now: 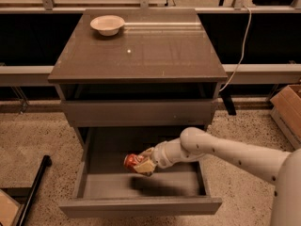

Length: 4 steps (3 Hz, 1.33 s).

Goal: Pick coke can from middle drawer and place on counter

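Note:
The red coke can (132, 161) lies on its side in my gripper (144, 165), lifted a little above the grey floor of the open middle drawer (141, 205). A shadow falls on the floor below it. The gripper's pale fingers are shut on the can's right end. My white arm (225, 150) reaches in from the lower right over the drawer's right wall. The glossy brown counter (141, 51) tops the cabinet above.
A white bowl (107, 24) stands at the counter's back left. A closed upper drawer front (138, 111) sits just above the open drawer. A cardboard box (288, 111) is on the floor at right, a black bar (33, 192) at lower left, a white cable (239, 55) behind.

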Motion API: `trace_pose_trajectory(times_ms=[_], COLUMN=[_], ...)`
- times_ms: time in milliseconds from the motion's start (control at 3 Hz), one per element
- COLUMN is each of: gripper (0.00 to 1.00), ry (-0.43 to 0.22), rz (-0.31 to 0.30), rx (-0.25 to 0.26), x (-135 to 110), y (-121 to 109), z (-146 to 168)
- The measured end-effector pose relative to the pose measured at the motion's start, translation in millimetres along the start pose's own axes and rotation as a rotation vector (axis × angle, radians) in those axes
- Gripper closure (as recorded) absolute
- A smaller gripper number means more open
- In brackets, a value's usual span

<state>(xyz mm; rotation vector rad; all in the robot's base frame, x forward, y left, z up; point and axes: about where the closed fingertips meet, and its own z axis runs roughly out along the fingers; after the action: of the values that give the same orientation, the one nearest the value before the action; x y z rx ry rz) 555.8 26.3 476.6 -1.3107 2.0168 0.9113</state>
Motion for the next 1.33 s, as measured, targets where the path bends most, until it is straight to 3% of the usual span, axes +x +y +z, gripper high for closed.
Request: trace_pose_trajectory(times_ms=[667,1000,1333], gripper=[1.00,1.00,1.00], ry=[-0.034,0.009,0.069], rz=[-0.188,-0.348,-0.535], rx=[0.045,0.064,0.132], x=[-128.4,-200.9,-297.1], y=[-3.4,17.5,46.4], z=[-173.3,-245.2,-311.2])
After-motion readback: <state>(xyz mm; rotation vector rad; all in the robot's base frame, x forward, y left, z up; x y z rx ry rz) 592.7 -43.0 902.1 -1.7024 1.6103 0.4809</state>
